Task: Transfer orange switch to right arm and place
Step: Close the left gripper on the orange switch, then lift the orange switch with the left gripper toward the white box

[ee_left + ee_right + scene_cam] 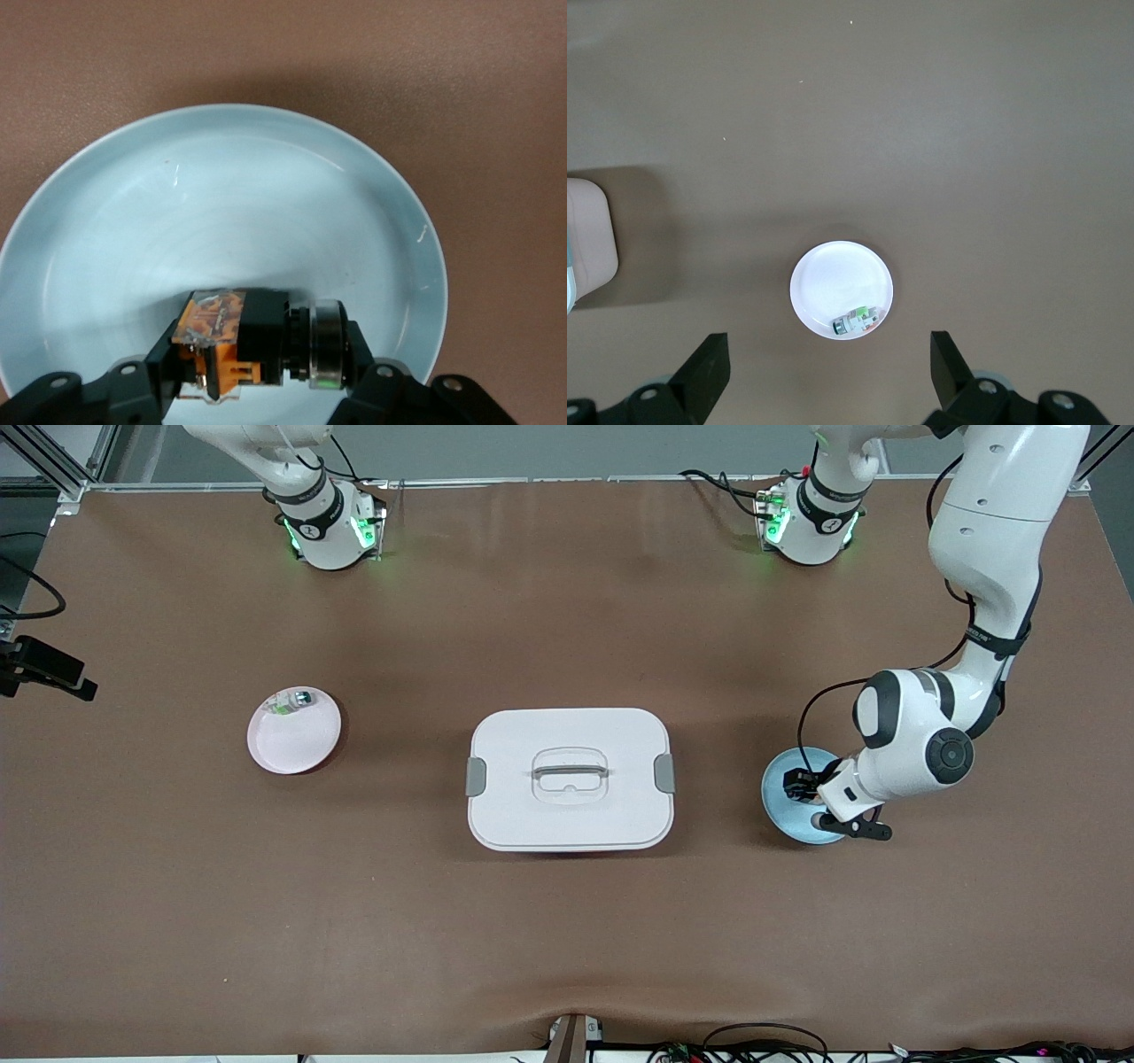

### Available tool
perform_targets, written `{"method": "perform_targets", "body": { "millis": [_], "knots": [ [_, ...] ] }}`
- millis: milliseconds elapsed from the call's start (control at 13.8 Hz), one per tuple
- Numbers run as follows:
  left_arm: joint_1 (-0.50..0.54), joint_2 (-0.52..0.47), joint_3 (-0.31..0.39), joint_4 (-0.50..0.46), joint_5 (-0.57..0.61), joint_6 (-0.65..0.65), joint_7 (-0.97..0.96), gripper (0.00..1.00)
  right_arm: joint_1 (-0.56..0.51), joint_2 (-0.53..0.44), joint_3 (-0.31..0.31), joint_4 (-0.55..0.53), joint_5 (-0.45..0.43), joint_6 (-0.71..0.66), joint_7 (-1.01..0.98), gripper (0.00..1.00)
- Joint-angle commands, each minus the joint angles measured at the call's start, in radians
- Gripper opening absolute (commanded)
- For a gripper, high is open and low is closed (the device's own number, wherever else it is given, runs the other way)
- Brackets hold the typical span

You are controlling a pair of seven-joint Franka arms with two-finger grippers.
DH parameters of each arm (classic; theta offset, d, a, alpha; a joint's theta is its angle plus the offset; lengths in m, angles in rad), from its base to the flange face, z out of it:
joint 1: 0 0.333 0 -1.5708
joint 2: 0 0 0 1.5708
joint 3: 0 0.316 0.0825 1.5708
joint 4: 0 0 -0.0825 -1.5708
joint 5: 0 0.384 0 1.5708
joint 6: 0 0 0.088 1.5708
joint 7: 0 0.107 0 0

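Note:
The orange switch (232, 341), a black body with an orange end and a silver ring, lies on its side in the pale blue plate (266, 177). My left gripper (261, 354) is shut on it, one finger at each end. In the front view the left gripper (802, 786) is low over the blue plate (781, 815), at the left arm's end of the table, and hides the switch. My right gripper (828, 367) is open and holds nothing, high above a white plate (828, 274); the right arm (310, 505) shows only near its base and at its gripper.
A white lidded box (570, 779) with grey clips sits mid-table. The white plate (270, 753), toward the right arm's end, holds a small clear, green and silver part (292, 701), also seen as the part (858, 320). Brown table lies bare around them.

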State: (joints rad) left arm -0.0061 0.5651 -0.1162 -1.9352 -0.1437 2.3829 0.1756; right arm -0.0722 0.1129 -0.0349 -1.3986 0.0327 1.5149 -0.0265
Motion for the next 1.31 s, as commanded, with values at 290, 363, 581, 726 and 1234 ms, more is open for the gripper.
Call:
{"method": "perform_targets", "body": {
  "millis": [290,363,581,726,1234],
  "knots": [
    [0.008,-0.033,-0.005,-0.007,0.000,0.001,-0.025,0.30,-0.029,-0.018,0.013,-0.016,0.001,0.005,0.000,1.00],
    [0.009,-0.045,-0.005,-0.007,0.000,-0.008,-0.036,0.30,-0.031,-0.018,0.013,-0.016,0.001,0.007,0.000,1.00],
    [0.011,-0.093,-0.006,-0.005,-0.002,-0.074,-0.089,0.30,-0.040,-0.016,0.013,-0.013,0.001,0.008,0.000,1.00],
    [0.008,-0.135,-0.008,-0.002,-0.007,-0.112,-0.148,0.30,-0.043,-0.016,0.013,-0.011,0.001,0.010,0.000,1.00],
    [0.003,-0.274,-0.028,0.093,-0.016,-0.454,-0.356,0.30,-0.043,-0.016,0.013,-0.011,0.000,0.004,-0.001,1.00]
  ]
}}
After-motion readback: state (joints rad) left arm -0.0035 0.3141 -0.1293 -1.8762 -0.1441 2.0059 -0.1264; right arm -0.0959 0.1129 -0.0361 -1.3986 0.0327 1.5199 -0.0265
